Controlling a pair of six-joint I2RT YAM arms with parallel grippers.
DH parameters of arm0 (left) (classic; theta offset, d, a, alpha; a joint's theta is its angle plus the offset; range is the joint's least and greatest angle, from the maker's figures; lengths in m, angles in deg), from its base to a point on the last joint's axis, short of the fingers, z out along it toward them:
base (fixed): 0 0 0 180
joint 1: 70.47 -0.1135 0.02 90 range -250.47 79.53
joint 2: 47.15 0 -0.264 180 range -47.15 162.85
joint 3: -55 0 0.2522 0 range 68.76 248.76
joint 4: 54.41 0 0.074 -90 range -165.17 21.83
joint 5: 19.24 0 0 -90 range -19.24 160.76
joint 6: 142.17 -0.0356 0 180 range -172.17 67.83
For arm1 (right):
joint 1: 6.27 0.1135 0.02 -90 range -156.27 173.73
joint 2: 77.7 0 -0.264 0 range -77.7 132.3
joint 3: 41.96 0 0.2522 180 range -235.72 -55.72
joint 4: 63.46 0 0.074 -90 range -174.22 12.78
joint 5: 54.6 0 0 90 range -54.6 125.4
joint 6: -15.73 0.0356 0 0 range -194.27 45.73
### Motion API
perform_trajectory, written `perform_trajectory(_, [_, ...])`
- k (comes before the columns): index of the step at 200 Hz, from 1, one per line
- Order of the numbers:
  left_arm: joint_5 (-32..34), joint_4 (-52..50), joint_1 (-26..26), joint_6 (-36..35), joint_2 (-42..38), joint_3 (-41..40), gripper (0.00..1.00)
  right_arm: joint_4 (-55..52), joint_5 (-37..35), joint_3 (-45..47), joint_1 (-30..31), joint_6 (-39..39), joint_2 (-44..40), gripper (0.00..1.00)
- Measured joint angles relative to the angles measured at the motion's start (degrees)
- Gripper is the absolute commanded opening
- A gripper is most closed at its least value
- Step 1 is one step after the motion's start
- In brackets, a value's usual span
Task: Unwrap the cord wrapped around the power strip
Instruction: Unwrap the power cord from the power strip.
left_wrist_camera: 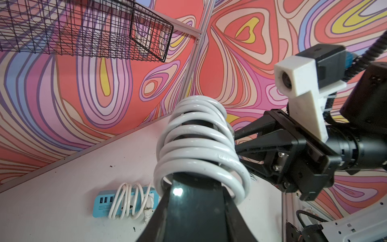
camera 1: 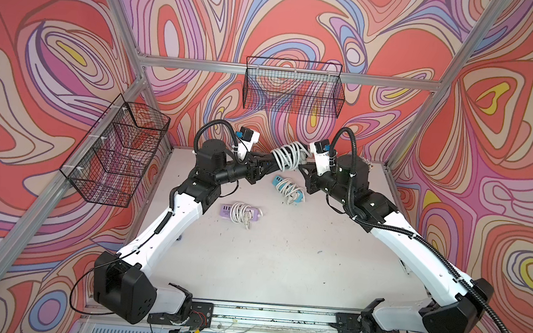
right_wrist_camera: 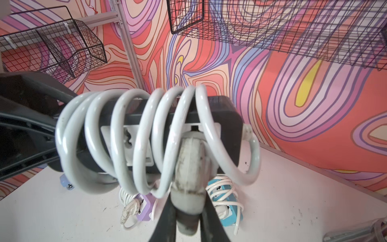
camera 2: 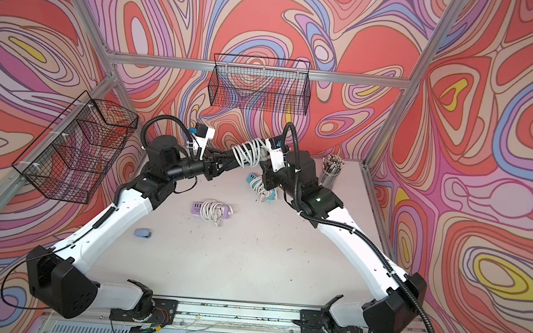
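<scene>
Above the far edge of the white table [camera 1: 283, 257], both arms hold the black rectangular power strip [camera 1: 271, 159] in the air, well off the surface. The thick white rubber cord [camera 1: 289, 156] goes around its middle in about six loose turns.

The left gripper [camera 1: 263, 163] is clamped on one bare end of the strip. In the right wrist view, the right gripper [right_wrist_camera: 187, 205] has its jaws nearly together, one on each side of the grubby white plug [right_wrist_camera: 189, 165], which lies against the pale socket face. I cannot tell if the plug is pushed into a socket or only tucked under a turn.

I think the step now is to free the plug and begin taking off the first turn. To do it well, the left side should only hold firm and level, as an anchor. The right side should draw the plug straight away from the socket face, not sideways, so that it does not lever the strip out of the other grip. Then it should carry the plug around the strip against the direction of winding, one turn at a time, with a little slack. Otherwise the coils may slide together toward the left jaws and tighten.

Below lie a light blue power strip [camera 1: 284, 188] and a lilac power strip [camera 1: 241, 213], each with its own cord wrapped; the circling should pass above them.
</scene>
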Motion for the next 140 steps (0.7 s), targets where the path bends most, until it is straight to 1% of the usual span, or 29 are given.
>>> perform_trajectory(67, [0.2,0.0,1.0,-1.1,0.0,0.0,0.00,-2.8,1.6,0.1,-1.6,-1.4,-1.7,0.00])
perform_trajectory(140, [0.0,0.0,1.4,-1.7,0.0,0.0,0.00,-3.6,10.9,0.4,-6.0,-1.3,-2.6,0.00])
